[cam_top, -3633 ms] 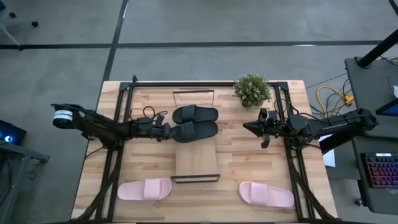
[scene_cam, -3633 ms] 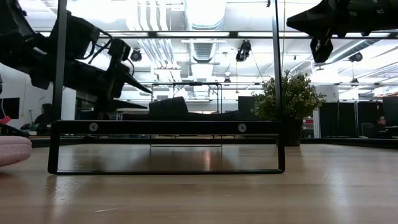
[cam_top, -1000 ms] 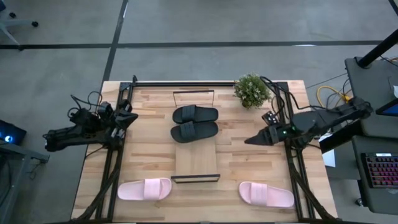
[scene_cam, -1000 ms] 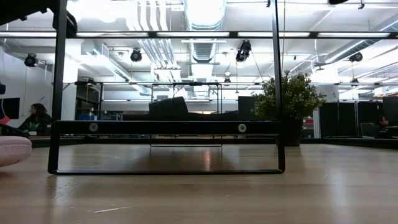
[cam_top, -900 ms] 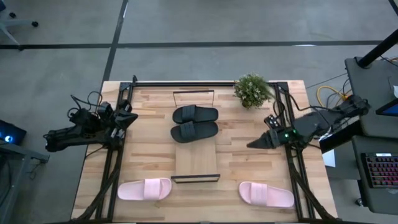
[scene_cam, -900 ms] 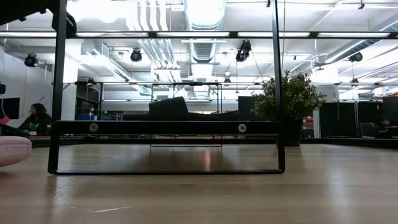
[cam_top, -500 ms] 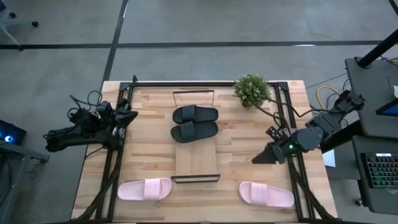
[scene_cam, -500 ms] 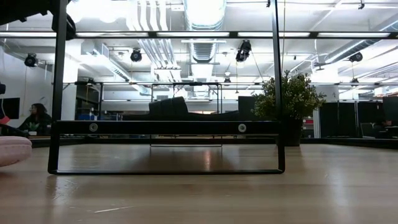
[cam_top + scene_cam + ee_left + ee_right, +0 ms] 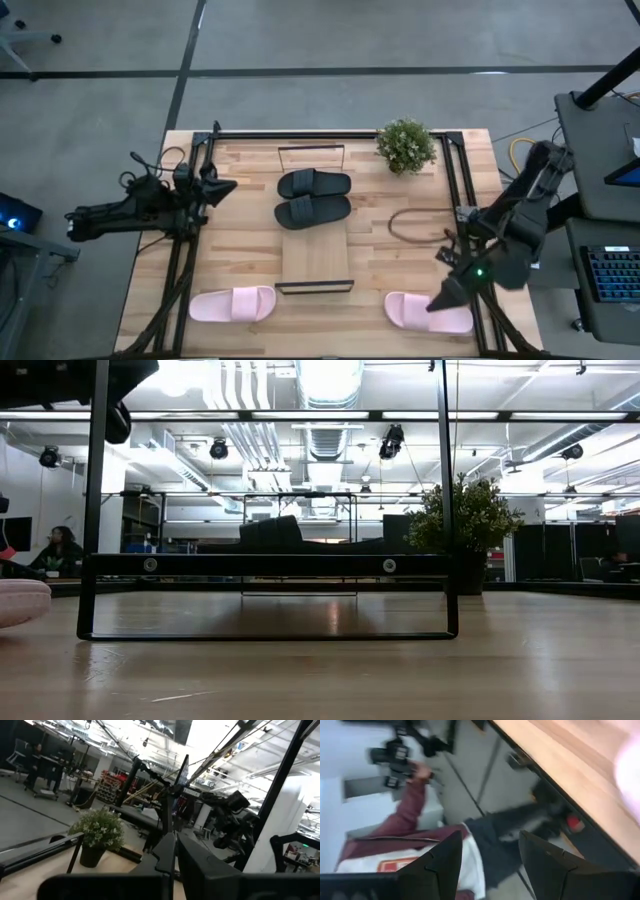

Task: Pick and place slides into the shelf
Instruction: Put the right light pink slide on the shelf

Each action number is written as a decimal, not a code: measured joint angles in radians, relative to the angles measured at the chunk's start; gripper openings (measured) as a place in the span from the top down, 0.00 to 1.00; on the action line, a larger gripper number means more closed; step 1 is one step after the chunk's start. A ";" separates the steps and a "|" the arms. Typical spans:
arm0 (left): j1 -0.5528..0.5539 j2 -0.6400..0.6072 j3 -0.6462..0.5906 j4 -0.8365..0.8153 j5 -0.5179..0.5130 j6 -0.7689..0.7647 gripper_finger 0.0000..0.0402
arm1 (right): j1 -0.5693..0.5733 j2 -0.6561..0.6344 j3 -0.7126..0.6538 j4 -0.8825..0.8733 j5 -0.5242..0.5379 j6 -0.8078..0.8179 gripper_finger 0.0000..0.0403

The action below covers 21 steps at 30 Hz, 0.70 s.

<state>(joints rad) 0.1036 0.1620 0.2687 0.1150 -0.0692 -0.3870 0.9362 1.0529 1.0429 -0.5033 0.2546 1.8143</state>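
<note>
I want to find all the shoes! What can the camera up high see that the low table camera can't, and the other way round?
Only the high view shows both black slide sandals on the light-wood shelf board, the right pale pink slide sandal, and the open right gripper above it. Only the low view shows the room's ceiling lights. Both show the green potted plant and the left pale pink slide sandal.

In the high view, the shelf [image 9: 315, 258] runs up and down the middle of the counter [image 9: 245, 240]. Two slides [image 9: 313, 197] lie side by side on its upper half. A plant [image 9: 406, 146] stands at the upper right. One slide [image 9: 233, 303] lies at the lower left, another [image 9: 418, 313] at the lower right, with the right claw [image 9: 436, 303] over it. The left claw [image 9: 228, 186] hangs at the counter's left edge.
</note>
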 joint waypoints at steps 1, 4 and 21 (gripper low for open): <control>0.000 0.006 0.000 0.000 0.000 0.000 0.99 | 0.021 0.011 -0.001 -0.020 0.000 0.046 0.54; 0.000 0.021 0.000 0.000 0.000 -0.002 0.99 | 0.082 0.048 -0.003 -0.097 0.000 0.180 0.54; 0.000 0.010 0.000 0.011 0.005 -0.002 0.99 | 0.077 0.325 -0.005 -0.310 0.034 0.479 0.54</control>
<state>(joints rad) 0.1032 0.1722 0.2687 0.1265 -0.0643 -0.3893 1.0135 1.3779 1.0374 -0.8131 0.2883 2.2932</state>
